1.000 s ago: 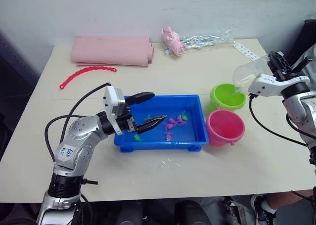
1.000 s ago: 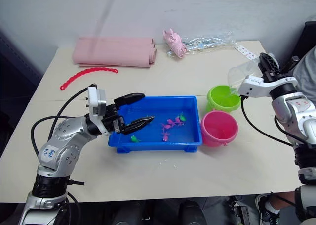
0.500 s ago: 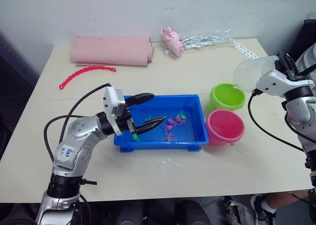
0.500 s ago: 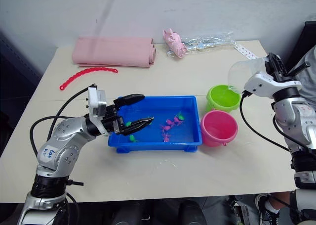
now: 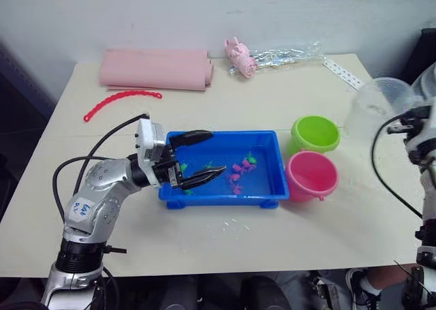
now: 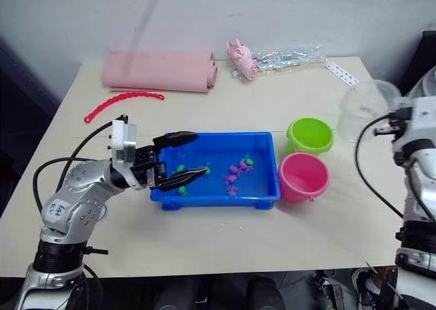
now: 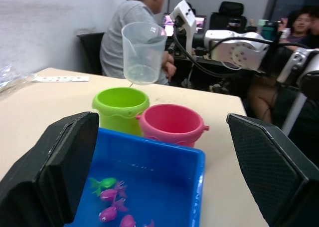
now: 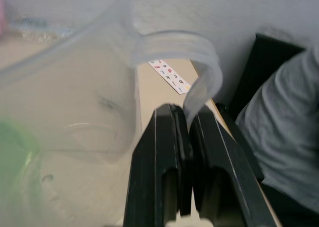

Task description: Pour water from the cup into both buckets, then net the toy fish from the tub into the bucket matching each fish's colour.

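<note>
A white strip [image 8: 172,78] with coloured letters lies at the table's [image 5: 225,235] far right corner; its print is too small to read, and so is the handwritten sticker on the left arm. The right gripper [image 8: 185,118] pinches the handle of the clear cup [image 5: 373,110] with its fingers pressed together on it. Half a second ago the cup was tipped over the lime green bucket [image 5: 315,133]; now it is upright and has moved right, toward the table's right edge. The pink bucket [image 5: 311,175] stands just near of the green one, both just right of the blue tub [image 5: 272,191]. The left gripper [image 5: 198,159] has stayed over the tub's left end, its fingers spread wide with nothing between them. Pink and green toy fish [image 5: 240,172] lie in the tub, the pink ones grouped just right of its middle. Open tabletop runs along the near edge and between the tub and a red bead chain [image 5: 121,101] at far left, near a pink roll [image 5: 155,69]
</note>
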`<state>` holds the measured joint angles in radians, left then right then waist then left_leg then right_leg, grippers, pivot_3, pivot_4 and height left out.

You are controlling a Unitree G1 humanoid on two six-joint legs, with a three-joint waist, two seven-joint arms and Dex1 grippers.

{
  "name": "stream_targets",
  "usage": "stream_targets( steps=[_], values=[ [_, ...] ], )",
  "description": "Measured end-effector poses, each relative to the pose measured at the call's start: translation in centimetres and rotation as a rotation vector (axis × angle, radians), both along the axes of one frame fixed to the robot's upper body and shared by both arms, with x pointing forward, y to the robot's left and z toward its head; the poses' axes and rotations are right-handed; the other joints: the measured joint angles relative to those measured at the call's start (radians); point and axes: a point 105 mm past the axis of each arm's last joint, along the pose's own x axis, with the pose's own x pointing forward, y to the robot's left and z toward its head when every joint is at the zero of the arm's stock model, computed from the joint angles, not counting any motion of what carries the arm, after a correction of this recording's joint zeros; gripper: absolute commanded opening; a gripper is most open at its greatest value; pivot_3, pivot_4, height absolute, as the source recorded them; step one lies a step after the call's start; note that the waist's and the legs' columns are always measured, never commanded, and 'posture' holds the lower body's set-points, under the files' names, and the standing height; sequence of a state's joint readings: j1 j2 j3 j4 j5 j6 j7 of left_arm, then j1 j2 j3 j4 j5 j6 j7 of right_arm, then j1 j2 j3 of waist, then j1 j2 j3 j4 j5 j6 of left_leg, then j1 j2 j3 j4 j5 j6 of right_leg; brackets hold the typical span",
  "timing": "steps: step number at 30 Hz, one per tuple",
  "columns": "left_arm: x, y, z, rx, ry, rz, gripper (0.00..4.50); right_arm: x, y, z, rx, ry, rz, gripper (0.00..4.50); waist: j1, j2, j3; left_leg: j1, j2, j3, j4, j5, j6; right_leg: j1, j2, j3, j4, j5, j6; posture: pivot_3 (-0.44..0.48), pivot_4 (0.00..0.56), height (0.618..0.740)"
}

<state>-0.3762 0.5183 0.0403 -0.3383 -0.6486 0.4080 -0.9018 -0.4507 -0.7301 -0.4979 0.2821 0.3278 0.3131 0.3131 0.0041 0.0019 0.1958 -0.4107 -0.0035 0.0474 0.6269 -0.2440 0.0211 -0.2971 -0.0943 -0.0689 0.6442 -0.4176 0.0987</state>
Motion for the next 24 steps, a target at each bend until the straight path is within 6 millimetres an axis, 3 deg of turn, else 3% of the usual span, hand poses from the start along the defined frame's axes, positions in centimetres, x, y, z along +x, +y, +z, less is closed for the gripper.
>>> stream_targets(
  steps=[3, 9, 15, 19, 24],
  values=[
    [-0.5, -0.2, 0.2, -0.001, 0.002, -0.040, 4.50, -1.0, -1.0, -2.1, 0.138, 0.048, -0.016, 0.08, -0.002, 0.000, 0.000, 0.000, 0.000, 0.000, 0.000, 0.000, 0.000, 0.000, 0.000, 0.000, 0.000, 0.000, 0.000, 0.000, 0.150, 0.740],
    [-1.4, -0.8, 0.0, 0.014, 0.010, -0.101, 4.50, -2.1, -1.5, -8.9, 0.314, 0.176, -0.061, 0.08, -0.005, 0.000, 0.000, 0.001, 0.000, 0.002, 0.000, 0.000, 0.000, -0.001, 0.000, 0.002, 0.000, 0.000, 0.000, 0.000, 0.150, 0.740],
    [-1.5, -0.7, -0.5, 0.016, 0.036, -0.097, 4.50, -2.0, -1.9, -11.0, 0.312, 0.190, -0.095, 0.08, -0.006, 0.000, 0.000, 0.002, 0.000, 0.003, 0.000, 0.000, 0.000, -0.001, 0.000, 0.003, 0.000, 0.000, 0.000, 0.000, 0.150, 0.740],
    [-1.5, -0.6, -0.9, 0.021, 0.050, -0.090, 4.50, -1.9, -0.7, -12.5, 0.330, 0.212, -0.070, 0.08, -0.006, 0.000, 0.000, 0.002, 0.000, 0.003, 0.000, 0.000, 0.000, -0.001, 0.000, 0.003, 0.000, 0.000, 0.000, 0.000, 0.150, 0.740],
    [-1.4, -0.3, -1.0, 0.036, 0.048, -0.076, 4.50, -2.4, -0.4, -12.8, 0.309, 0.204, -0.068, 0.08, -0.005, 0.000, 0.000, 0.002, 0.000, 0.003, 0.001, 0.000, 0.000, -0.001, 0.000, 0.004, -0.001, 0.000, 0.000, 0.000, 0.150, 0.740]
  ],
)
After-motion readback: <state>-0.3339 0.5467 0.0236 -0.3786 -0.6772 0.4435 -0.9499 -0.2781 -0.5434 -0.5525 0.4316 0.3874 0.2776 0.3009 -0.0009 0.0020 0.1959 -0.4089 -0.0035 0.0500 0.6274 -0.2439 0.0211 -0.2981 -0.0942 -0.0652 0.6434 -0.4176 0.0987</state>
